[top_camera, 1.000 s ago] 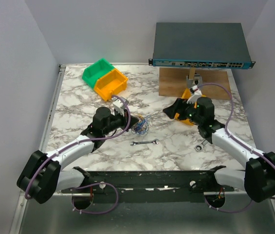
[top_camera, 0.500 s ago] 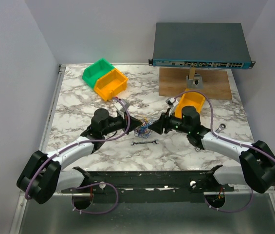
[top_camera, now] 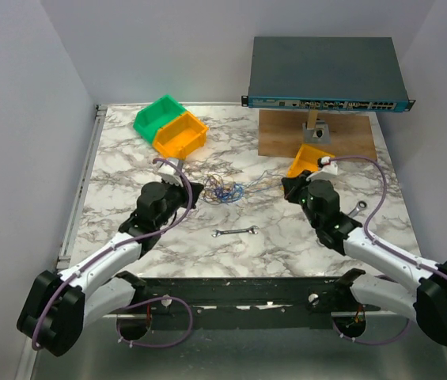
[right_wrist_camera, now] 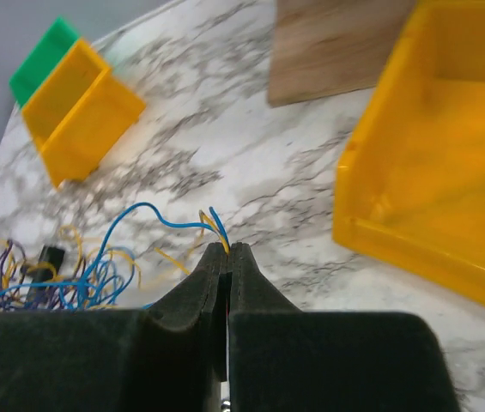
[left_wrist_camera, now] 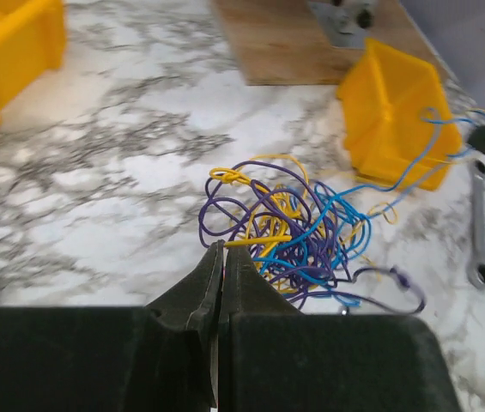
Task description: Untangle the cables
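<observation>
The cables (top_camera: 223, 190) are a loose tangle of thin purple, blue and yellow wires (left_wrist_camera: 289, 227) held above the marble table, between my two grippers. My left gripper (top_camera: 199, 192) sits at the tangle's left edge. Its jaws (left_wrist_camera: 223, 246) are shut, with a yellow wire (left_wrist_camera: 255, 241) pinched at the tips. My right gripper (top_camera: 288, 185) is to the right of the tangle, beside a small yellow bin (top_camera: 310, 160). It is shut (right_wrist_camera: 227, 248) on the ends of a blue and a yellow wire (right_wrist_camera: 216, 221), which trail left to the tangle (right_wrist_camera: 53, 275).
A silver wrench (top_camera: 235, 232) lies in front of the tangle, another wrench (top_camera: 357, 207) by the right arm. Green and yellow bins (top_camera: 172, 127) stand at the back left. A network switch (top_camera: 326, 71) sits over a wooden board (top_camera: 286, 134) at the back right.
The right gripper came to the tangle, shut on wire ends and drew back to the right. The left arm pulled back to the left. The tangle is now spread wider.
</observation>
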